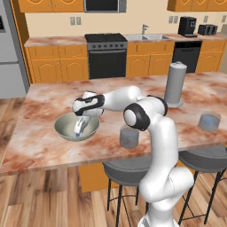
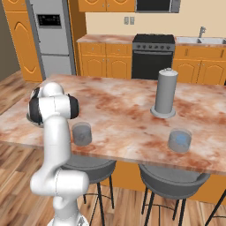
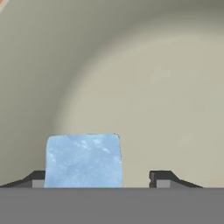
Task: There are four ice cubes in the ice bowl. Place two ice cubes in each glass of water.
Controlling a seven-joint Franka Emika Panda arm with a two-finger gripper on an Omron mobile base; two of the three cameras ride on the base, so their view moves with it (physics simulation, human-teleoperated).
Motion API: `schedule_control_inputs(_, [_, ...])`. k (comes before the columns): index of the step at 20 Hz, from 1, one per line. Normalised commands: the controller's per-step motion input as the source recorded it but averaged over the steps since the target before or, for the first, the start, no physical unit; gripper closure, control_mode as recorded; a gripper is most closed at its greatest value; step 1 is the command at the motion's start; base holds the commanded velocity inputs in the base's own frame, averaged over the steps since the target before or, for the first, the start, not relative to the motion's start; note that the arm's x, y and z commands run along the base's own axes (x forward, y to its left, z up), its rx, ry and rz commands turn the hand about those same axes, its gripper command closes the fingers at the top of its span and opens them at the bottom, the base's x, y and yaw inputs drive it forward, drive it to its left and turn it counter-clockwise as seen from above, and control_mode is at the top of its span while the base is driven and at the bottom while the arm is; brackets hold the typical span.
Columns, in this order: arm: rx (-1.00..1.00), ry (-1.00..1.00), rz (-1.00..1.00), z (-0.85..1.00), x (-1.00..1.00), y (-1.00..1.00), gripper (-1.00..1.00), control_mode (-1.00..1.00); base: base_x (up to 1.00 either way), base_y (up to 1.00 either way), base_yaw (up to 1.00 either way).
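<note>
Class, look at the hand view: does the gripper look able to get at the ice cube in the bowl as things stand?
Probably yes. The gripper is down inside the bowl, the ice cube sits between its fingertips, against one of them, and nothing blocks it.

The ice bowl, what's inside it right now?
Inside the ice bowl is the gripper, reaching down, with one light-blue ice cube between its fingertips. The gripper covers part of the bowl's floor, so any other cubes cannot be counted.
</note>
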Motion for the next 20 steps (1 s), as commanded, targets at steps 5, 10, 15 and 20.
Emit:
schedule_control_inputs(5, [-0.01, 0.0, 0.03, -0.19, 0.0, 0.38, -1.0, -1.0, 0.0, 0.0, 0.0])
schedule_control_inputs(10, [-0.03, 0.01, 0.04, -0.29, 0.0, 0.36, 1.0, -1.0, 0.0, 0.0, 0.0])
schedule_control_inputs(15, [-0.01, 0.03, 0.01, -0.27, -0.06, 0.09, 1.0, -1.0, 0.0, 0.0, 0.0])
schedule_control_inputs(20, [0.0, 0.04, 0.0, -0.14, -0.27, -0.34, 1.0, -1.0, 0.0, 0.0, 0.0])
